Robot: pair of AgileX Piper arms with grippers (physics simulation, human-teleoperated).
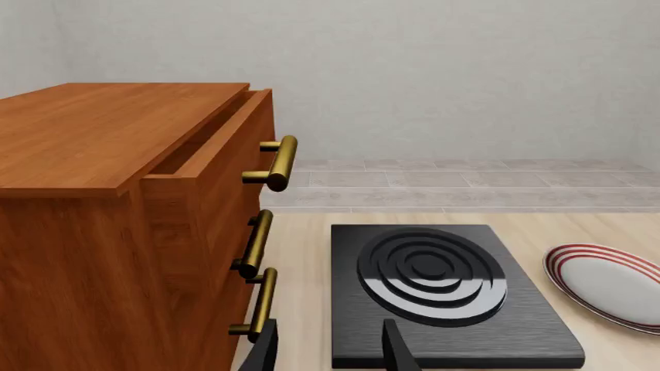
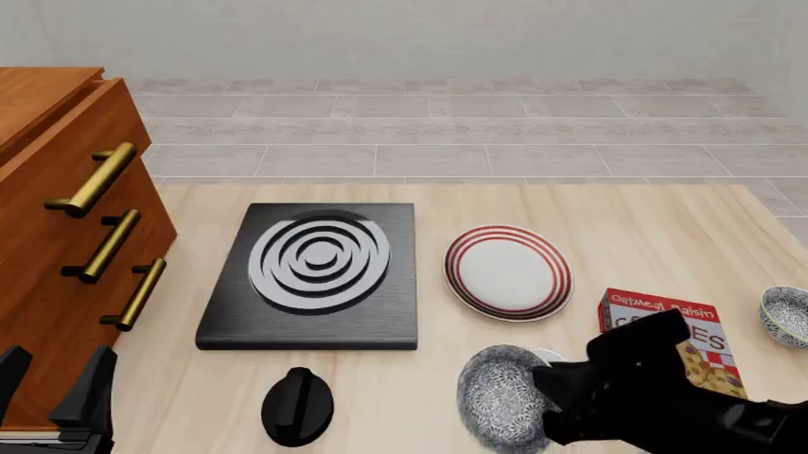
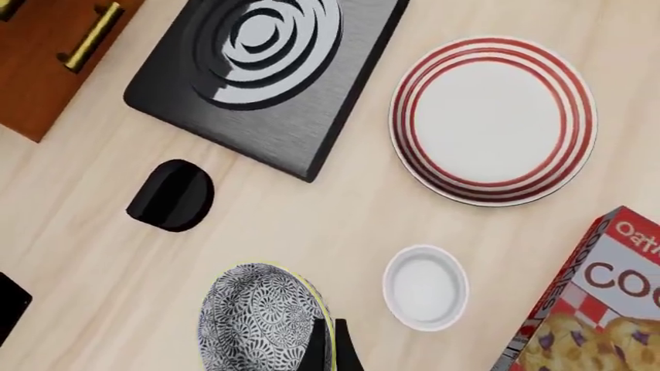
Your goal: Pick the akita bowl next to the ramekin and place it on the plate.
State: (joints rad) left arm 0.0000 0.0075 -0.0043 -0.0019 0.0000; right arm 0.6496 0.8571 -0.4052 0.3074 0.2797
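Observation:
The akita bowl [image 2: 502, 397] [image 3: 258, 317] is speckled grey and black and hangs tilted near the table's front edge. My right gripper [image 2: 546, 392] [image 3: 328, 345] is shut on its rim. The white ramekin [image 2: 547, 357] [image 3: 425, 287] stands just beyond the bowl, partly hidden by it in the front view. Farther back, past the ramekin, the red-striped plate [image 2: 508, 271] [image 3: 493, 120] [image 1: 608, 284] lies bare. My left gripper [image 2: 51, 390] [image 1: 332, 352] is open at the front left beside the cabinet, holding nothing.
A black stove [image 2: 316, 276] [image 1: 443, 290] [image 3: 263, 69] lies left of the plate, with a black knob [image 2: 297, 407] [image 3: 170, 195] in front of it. A wooden drawer cabinet [image 2: 63, 218] [image 1: 103, 193] stands at the left. A cereal box [image 2: 669, 333] [image 3: 593, 309] and a second speckled bowl [image 2: 785, 315] are at the right.

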